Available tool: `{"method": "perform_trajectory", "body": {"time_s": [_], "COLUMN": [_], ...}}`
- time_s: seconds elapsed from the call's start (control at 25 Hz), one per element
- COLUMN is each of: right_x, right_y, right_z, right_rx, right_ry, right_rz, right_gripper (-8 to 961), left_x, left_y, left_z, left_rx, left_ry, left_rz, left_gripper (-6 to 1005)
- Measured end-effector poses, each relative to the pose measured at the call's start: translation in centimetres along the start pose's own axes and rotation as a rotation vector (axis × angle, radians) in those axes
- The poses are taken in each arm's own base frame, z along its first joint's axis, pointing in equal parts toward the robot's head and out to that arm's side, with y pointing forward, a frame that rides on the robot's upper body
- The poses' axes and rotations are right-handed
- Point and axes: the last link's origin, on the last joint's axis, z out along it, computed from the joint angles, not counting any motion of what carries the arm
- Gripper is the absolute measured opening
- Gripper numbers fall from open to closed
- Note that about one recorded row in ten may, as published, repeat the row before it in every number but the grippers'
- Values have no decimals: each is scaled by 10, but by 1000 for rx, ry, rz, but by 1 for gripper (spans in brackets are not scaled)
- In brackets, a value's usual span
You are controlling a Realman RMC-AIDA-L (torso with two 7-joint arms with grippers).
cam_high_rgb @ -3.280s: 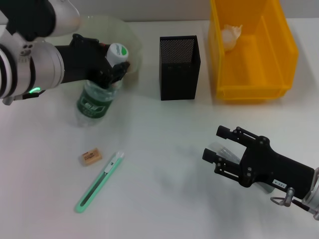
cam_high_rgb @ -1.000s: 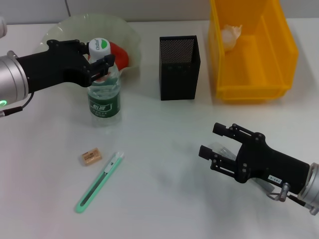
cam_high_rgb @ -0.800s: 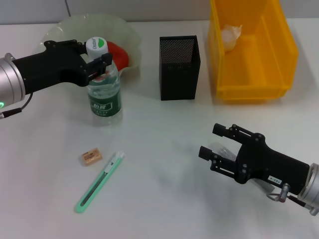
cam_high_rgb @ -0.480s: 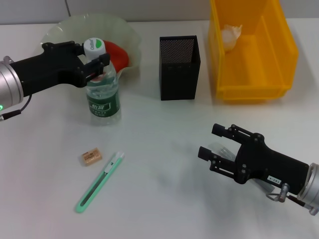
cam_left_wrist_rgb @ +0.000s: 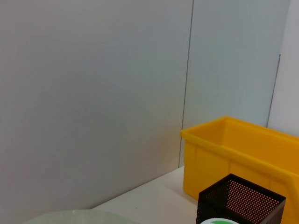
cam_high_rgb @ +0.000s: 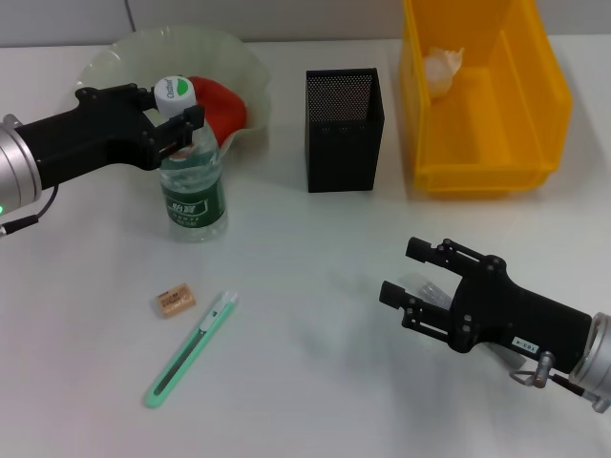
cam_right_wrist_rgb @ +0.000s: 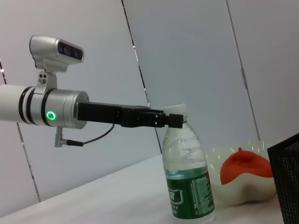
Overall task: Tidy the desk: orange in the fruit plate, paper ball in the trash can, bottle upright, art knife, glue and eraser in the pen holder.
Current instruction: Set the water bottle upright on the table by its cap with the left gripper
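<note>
Nearest, the right claw [cam_high_rgb: 406, 272] hovers low over the white worktop [cam_high_rgb: 305, 286], fingers spread and grasping nothing. The green art knife [cam_high_rgb: 189, 349] and eraser [cam_high_rgb: 176, 301] lie side by side, apart. Farther back, the left claw [cam_high_rgb: 181, 129] is clenched on the neck of the upright bottle [cam_high_rgb: 192, 181]. Beyond stand the pen holder [cam_high_rgb: 344, 130], the fruit plate [cam_high_rgb: 124, 52] holding the orange [cam_high_rgb: 218, 103], and the trash can [cam_high_rgb: 482, 95] with the paper ball [cam_high_rgb: 443, 69].
</note>
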Motion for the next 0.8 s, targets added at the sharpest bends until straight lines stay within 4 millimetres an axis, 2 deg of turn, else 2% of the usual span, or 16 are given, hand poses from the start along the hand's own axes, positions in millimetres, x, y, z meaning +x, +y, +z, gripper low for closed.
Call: {"method": "perform_trajectory", "body": {"time_s": [0.68, 0.8], "right_x": [0, 0], "right_y": [0, 0], "right_z": [0, 0], "right_rx": [0, 0], "right_ry": [0, 0], "right_rz": [2, 1], "right_gripper": [723, 723], "left_x": [-1, 1], "left_y": [1, 0], "left_z": [3, 3], "left_rx": [-14, -13], "left_ry": [-5, 17], "left_rz": [21, 6], "left_gripper": [461, 529]}}
